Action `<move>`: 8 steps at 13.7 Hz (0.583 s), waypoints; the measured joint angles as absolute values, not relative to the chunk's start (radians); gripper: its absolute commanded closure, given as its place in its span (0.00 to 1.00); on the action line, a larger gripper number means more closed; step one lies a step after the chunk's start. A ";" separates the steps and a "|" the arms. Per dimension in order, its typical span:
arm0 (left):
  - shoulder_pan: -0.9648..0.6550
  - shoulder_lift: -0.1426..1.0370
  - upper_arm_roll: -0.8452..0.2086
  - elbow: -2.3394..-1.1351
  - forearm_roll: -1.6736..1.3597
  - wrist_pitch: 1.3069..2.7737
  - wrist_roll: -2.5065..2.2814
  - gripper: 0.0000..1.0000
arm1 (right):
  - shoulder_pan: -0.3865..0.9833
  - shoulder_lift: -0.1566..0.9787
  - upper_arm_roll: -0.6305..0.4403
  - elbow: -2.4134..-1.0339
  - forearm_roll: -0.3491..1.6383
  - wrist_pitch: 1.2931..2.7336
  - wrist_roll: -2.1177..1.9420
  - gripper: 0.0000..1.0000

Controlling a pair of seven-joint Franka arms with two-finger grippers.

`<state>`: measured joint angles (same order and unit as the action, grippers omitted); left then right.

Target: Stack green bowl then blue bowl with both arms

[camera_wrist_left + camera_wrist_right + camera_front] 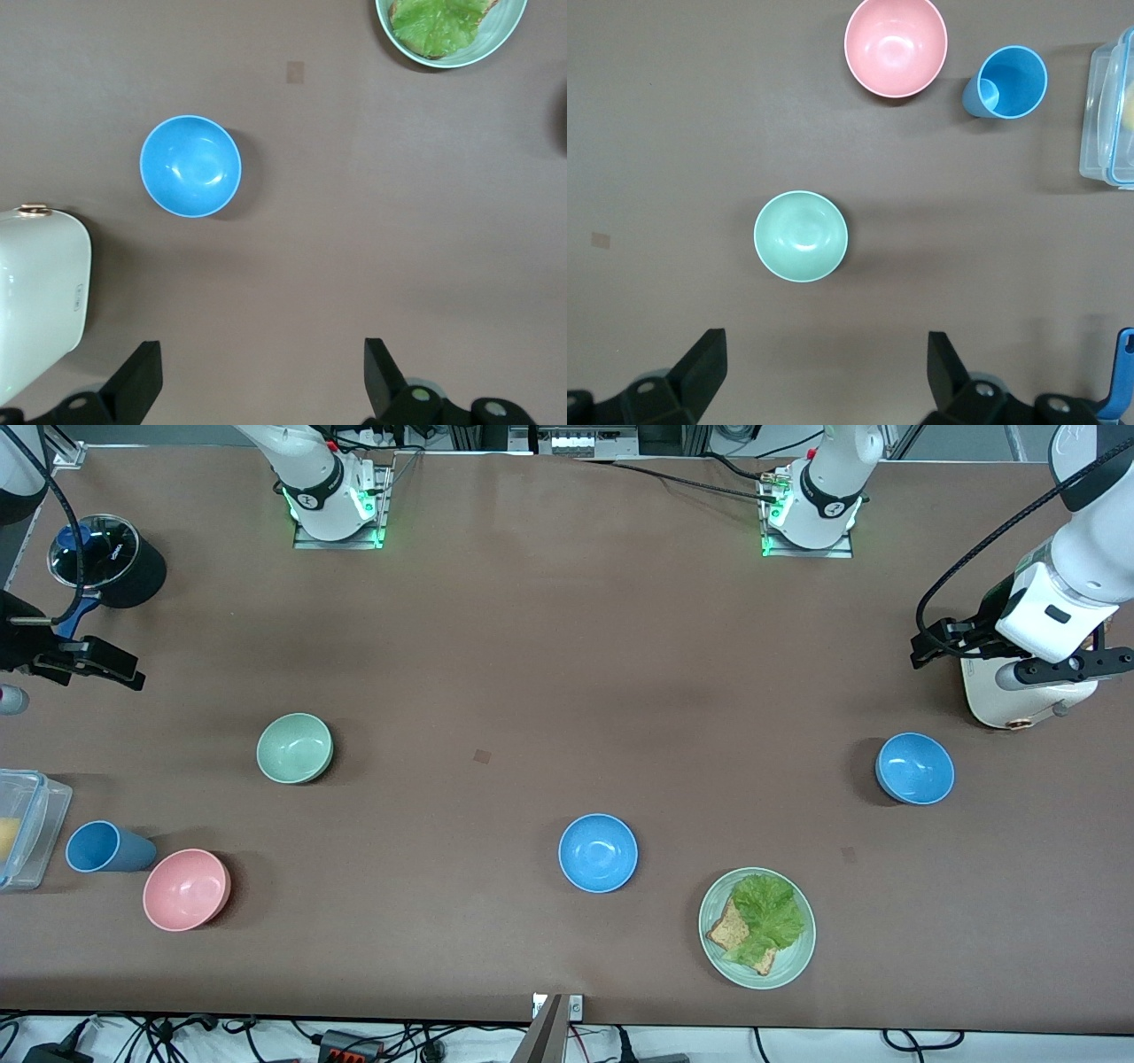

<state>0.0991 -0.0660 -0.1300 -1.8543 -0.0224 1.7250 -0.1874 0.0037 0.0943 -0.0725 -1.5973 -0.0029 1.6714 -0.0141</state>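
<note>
The pale mint-green bowl (295, 748) sits upright toward the right arm's end of the table; it also shows in the right wrist view (801, 236). One sky-blue bowl (598, 853) sits mid-table, nearer the front camera. The second blue bowl (915, 768) sits toward the left arm's end and shows in the left wrist view (190, 166). My right gripper (97, 664) (828, 367) is open and empty, up over the table's end, apart from the green bowl. My left gripper (939, 645) (263, 372) is open and empty, up beside a white appliance.
A pink bowl (186, 889), blue cup (104, 847) and clear container (40, 815) stand at the right arm's end. A pale-green plate (793, 970) holds bread and lettuce. A white appliance (1019, 700) and a lidded black pot (106, 558) stand at the table's ends.
</note>
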 measured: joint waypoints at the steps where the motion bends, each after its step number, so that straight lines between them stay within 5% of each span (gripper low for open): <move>1: 0.100 -0.066 -0.130 -1.854 -0.025 1.725 -0.188 0.00 | 0.004 0.094 -0.072 -1.597 -0.003 1.672 -0.014 0.00; 8: 0.102 -0.060 -0.125 -1.852 -0.033 1.725 -0.188 0.00 | 0.004 0.093 -0.072 -1.599 -0.003 1.670 -0.014 0.00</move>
